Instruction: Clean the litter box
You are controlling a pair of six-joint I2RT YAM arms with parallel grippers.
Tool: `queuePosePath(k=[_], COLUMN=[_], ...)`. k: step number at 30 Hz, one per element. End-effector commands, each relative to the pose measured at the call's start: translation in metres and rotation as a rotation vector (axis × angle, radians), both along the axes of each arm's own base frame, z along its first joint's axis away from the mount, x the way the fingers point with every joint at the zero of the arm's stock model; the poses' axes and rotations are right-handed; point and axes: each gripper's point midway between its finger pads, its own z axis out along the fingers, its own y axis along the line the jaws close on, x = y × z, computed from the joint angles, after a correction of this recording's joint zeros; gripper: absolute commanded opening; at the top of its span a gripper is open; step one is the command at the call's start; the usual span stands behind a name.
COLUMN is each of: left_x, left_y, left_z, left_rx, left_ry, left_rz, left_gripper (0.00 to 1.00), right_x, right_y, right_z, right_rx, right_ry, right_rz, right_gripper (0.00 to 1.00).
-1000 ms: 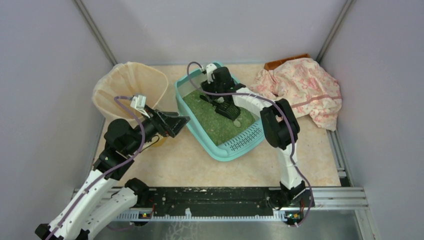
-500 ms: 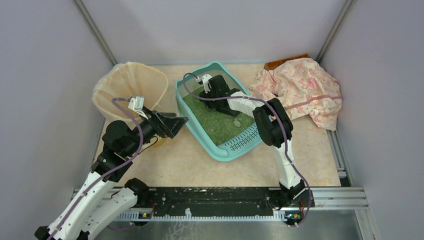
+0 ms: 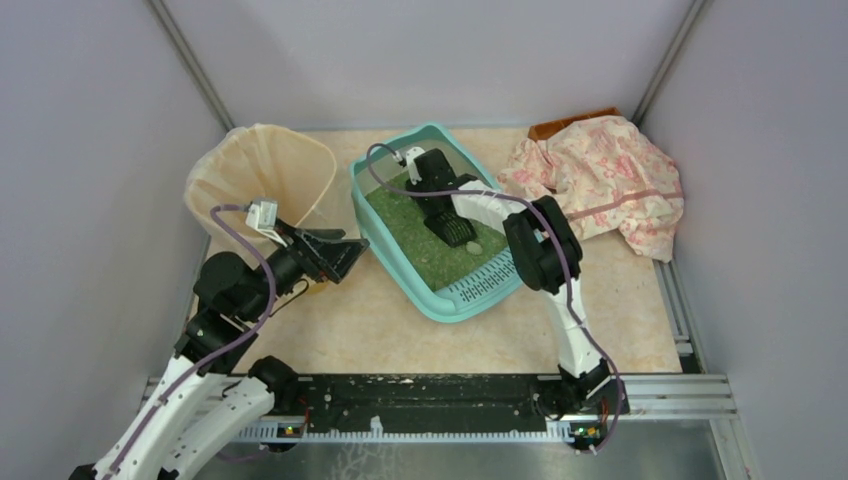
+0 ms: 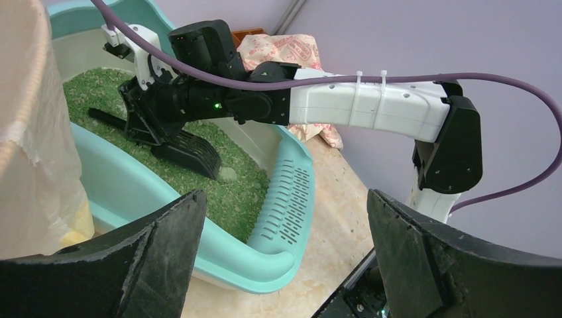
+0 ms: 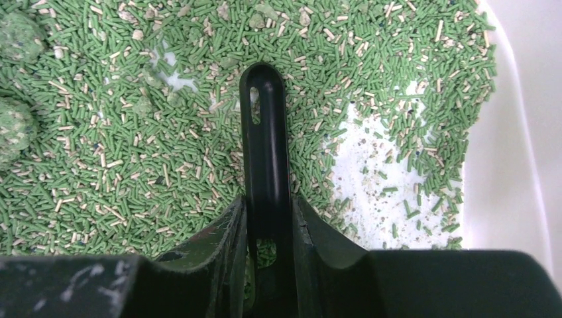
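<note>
The teal litter box (image 3: 488,282) sits mid-table with green granules (image 3: 420,235) inside and its slotted grate at the near right end. My right gripper (image 3: 432,188) reaches into the box and is shut on the handle of a black scoop (image 3: 455,230). The right wrist view shows both fingers clamping the handle (image 5: 265,146) over the granules. The scoop head (image 4: 189,151) rests on the litter beside a greenish clump (image 4: 227,174). Two more clumps (image 5: 14,36) lie at the left in the right wrist view. My left gripper (image 3: 345,255) is open and empty, just outside the box's left wall (image 4: 132,192).
A beige bag-lined bin (image 3: 262,175) stands left of the box, close behind my left gripper. A pink floral cloth (image 3: 600,180) lies at the back right over a brown object (image 3: 570,125). Grey walls enclose the table. A bare white patch (image 5: 371,165) shows in the box's bottom.
My right gripper has closed on the scoop, and its head still points toward the grate end, near the clump. My left arm has moved only slightly.
</note>
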Motion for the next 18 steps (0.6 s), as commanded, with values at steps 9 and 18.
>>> queuePosePath(k=[9, 18], left_x=[-0.005, -0.006], left_y=[0.010, 0.008], left_z=[0.002, -0.001], left_rx=[0.022, 0.013], left_ry=[-0.033, -0.032], left_rz=[0.030, 0.016], left_gripper=[0.96, 0.96], right_x=[0.015, 0.008], right_y=[-0.015, -0.012], right_z=[0.079, 0.156], right_rx=[0.077, 0.201], right_ry=[-0.203, -0.329], right_rz=[-0.117, -0.086], right_gripper=[0.00, 0.00])
